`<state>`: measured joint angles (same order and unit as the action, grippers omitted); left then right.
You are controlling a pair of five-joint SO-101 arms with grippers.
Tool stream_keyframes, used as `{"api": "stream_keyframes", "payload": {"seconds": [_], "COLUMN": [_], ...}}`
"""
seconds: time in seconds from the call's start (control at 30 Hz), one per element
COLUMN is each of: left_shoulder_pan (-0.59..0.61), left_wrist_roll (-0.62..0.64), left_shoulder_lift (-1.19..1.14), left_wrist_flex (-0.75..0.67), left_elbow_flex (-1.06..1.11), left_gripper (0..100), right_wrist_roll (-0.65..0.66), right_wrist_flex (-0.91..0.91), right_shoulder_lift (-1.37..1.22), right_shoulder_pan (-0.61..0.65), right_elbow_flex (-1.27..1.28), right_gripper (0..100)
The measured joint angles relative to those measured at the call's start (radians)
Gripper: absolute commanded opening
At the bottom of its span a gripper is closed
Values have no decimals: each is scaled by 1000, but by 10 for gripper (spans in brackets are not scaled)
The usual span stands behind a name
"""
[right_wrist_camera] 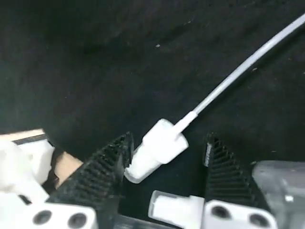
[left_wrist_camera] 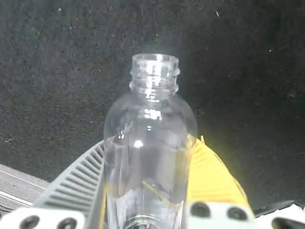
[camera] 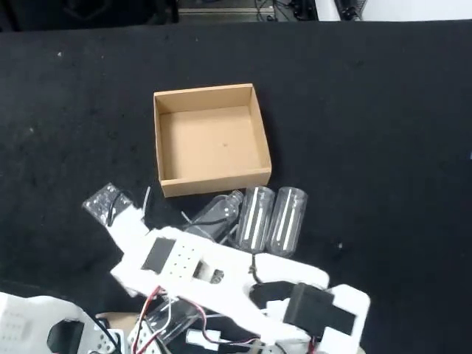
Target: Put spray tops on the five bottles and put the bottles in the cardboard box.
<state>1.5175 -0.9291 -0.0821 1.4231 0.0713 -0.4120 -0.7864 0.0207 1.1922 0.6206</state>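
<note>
Left gripper (left_wrist_camera: 148, 160) clamps a bottle (left_wrist_camera: 152, 105), neck pointing straight out ahead; right gripper (right_wrist_camera: 169, 140) gapes around a spray top (right_wrist_camera: 159, 147), tube (right_wrist_camera: 238, 76) leading away.

You have one cardboard box (camera: 212, 140), four bottles (camera: 257, 217) countable from above, and some white spray tops (right_wrist_camera: 159, 143).

1. Spreading across nearly the whole high view as a black tabletop (camera: 383, 110), carrying scattered pale specks.
2. Trailing along the top edge, right of centre, as dark cables (camera: 269, 9).
3. Showing as a white patch (camera: 413, 9) in the upper right corner.
4. Sitting as dim dark shapes (camera: 96, 11) along the upper left edge.
5. Bordering the black tabletop as a pale grey strip (left_wrist_camera: 14, 181) in the left wrist view.
</note>
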Motion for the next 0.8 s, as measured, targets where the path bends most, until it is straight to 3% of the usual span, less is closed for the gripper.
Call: {"api": "stream_keyframes", "payload": {"seconds": [0.23,0.37,0.5,0.8], "left_shoulder_pan": [0,0,0,0], "left_wrist_roll": [0,0,0,0], "left_shoulder_lift": [0,0,0,0], "left_wrist_flex": [0,0,0,0], "left_elbow_flex": [0,0,0,0], "left_gripper": [30,30,30,30], "right_wrist_roll": [-12,-12,-12,107], "right_wrist_flex": [6,6,6,-54], "right_shoulder_lift": [-77,-86,-86,-35], "right_shoulder_pan": [8,9,6,-20], "right_elbow_flex": [-2,-2,-2,-20], "right_gripper": [300,216,15,11]}}
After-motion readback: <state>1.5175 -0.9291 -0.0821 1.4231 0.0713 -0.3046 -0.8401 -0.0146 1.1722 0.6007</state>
